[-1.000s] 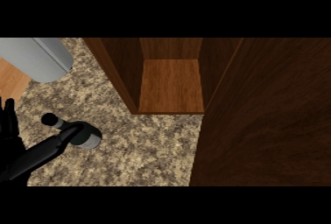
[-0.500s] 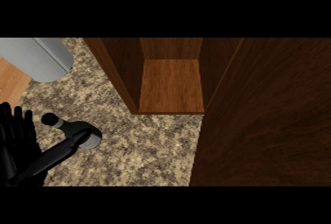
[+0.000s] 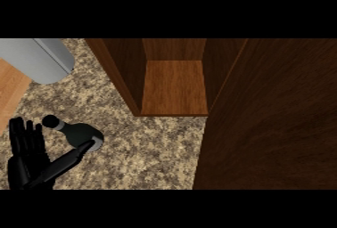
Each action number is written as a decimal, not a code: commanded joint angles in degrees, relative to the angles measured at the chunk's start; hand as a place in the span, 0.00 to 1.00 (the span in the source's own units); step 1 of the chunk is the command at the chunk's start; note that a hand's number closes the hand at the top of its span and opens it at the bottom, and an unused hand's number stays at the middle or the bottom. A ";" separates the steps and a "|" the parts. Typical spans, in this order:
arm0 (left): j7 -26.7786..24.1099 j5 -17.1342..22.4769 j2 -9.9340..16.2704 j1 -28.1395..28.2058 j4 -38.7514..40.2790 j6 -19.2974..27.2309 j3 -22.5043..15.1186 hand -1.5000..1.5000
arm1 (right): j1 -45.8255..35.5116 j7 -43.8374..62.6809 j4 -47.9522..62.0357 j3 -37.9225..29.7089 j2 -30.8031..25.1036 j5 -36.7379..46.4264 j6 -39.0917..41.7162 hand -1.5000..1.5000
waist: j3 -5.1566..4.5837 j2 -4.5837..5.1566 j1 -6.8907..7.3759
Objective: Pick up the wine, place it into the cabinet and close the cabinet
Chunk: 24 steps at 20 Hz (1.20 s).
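left hand (image 3: pixel 27 149): open, fingers straight and pointing up the view, thumb stretched out to its right; holding nothing.
thumb: tip lies against the wine's wide body, or right at it; can't tell if it presses.
right hand: not in view.
wine (image 3: pixel 76 130): dark bottle seen from steeply above on the bench (image 3: pixel 151 147), just right of the hand's fingers, cap end nearest the fingertips. Can't tell if it stands or leans.
cabinet (image 3: pixel 174 87): open, up and well to the right of the hand; wood shelf bare as far as the view shows.
door (image 3: pixel 270 120): dark panel far right of the hand, swung out over the bench.
grey object (image 3: pixel 36 58): rounded, above the hand, near the bench's left edge.
stage: my read, pre-grasp; bottle not lifted, nothing in the cabinet, door not closed.
risk 1: only the thumb is at the bottle. Closing from here could shove it right instead of wrapping it; it may tip or roll.
risk 2: fingers sit beside the narrow neck, not the body. A grasp there could let the bottle pivot on lift.
risk 3: route to the shelf passes the cabinet's left wall; a tilted bottle could clip that edge.
risk 4: the hand is at the view's left edge, so part of the grasp may be hidden.
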 commanded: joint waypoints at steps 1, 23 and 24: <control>-6.00 3.33 -0.17 -0.92 6.91 -3.46 2.67 0.00 | 1.57 4.13 -6.17 -5.40 -1.62 -8.56 1.20 0.00 | 0.04 0.08 -0.12; -26.59 15.09 0.30 -7.22 38.48 -15.83 10.45 0.00 | -2.48 7.40 -6.51 -3.99 -2.27 -7.14 -1.38 0.00 | 0.03 0.04 -0.27; -26.62 16.67 2.92 -10.13 41.96 -18.72 12.33 0.00 | -1.19 6.41 -6.44 1.07 -0.76 -1.32 -2.53 0.00 | -0.01 0.08 -0.25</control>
